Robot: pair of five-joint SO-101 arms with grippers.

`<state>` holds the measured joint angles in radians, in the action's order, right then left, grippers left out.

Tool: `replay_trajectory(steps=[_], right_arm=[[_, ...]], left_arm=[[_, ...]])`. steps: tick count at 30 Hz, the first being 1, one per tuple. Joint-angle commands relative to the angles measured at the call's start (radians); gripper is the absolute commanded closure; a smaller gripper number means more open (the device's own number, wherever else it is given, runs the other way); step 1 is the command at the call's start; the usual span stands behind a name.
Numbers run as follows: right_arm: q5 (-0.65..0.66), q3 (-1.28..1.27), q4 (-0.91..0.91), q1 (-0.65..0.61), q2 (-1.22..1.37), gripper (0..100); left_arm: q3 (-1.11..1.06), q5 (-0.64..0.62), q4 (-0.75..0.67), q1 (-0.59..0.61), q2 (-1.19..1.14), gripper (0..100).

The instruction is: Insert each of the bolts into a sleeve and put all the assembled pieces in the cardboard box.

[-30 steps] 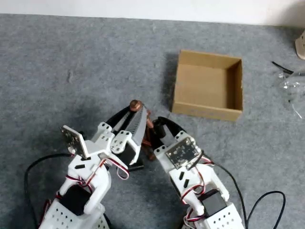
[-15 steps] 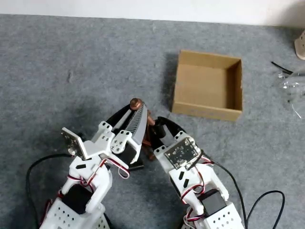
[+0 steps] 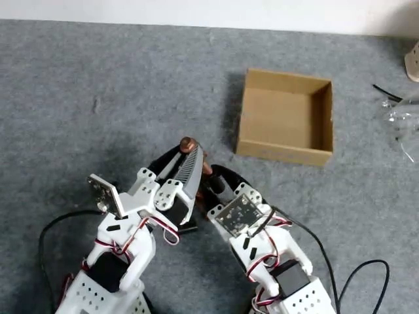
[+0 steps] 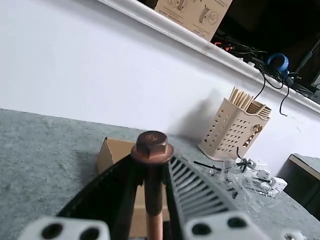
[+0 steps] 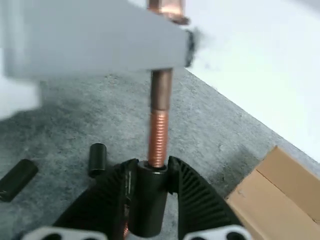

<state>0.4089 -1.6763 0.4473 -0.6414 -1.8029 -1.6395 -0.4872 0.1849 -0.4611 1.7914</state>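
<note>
The left gripper (image 4: 152, 176) is clamping the bolt (image 4: 153, 146) by its shank and holding it upright with the hexagonal head on top, above the tabletop (image 3: 98, 85). Just to the right of it, the right gripper (image 5: 150, 172) is squeezing a black sleeve (image 5: 148, 200) and holding it upright under the bolt. The threaded tip is meeting the mouth of the sleeve. How deep it is sitting inside cannot be told.

The task seems to be only at its beginning. This first insertion is not finished, and no assembled piece is lying in the box (image 3: 281, 152). One loose sleeve (image 5: 97, 159) and a second sleeve (image 5: 18, 178) are lying on the tabletop near the grippers, waiting for their bolts.

Concerning the room for moving, the two grippers are working very close together, so a sideways push could bend the bolt out of line. A stretch of bare tabletop is lying between them and the near wall of the box on the right, and the pair has to go over this wall. Some plastic bits (image 3: 399, 114) are lying further right, at the edge.
</note>
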Motion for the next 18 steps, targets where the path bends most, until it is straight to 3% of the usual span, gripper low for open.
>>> replay_trajectory(steps=[1,5,12,18], right_arm=[[0.012,-0.133,-0.001,-0.015,-0.019,99.5],[0.012,-0.133,-0.001,-0.004,-0.019,99.5],[0.012,-0.133,-0.002,-0.004,-0.019,99.5],[0.012,-0.133,-0.004,-0.004,-0.019,99.5]], left_arm=[[0.002,-0.031,-0.023,-0.022,0.022,99],[-0.024,-0.124,-0.021,-0.002,0.022,99],[0.019,-0.127,0.121,-0.007,0.027,99],[-0.002,-0.129,0.14,-0.007,0.024,99]])
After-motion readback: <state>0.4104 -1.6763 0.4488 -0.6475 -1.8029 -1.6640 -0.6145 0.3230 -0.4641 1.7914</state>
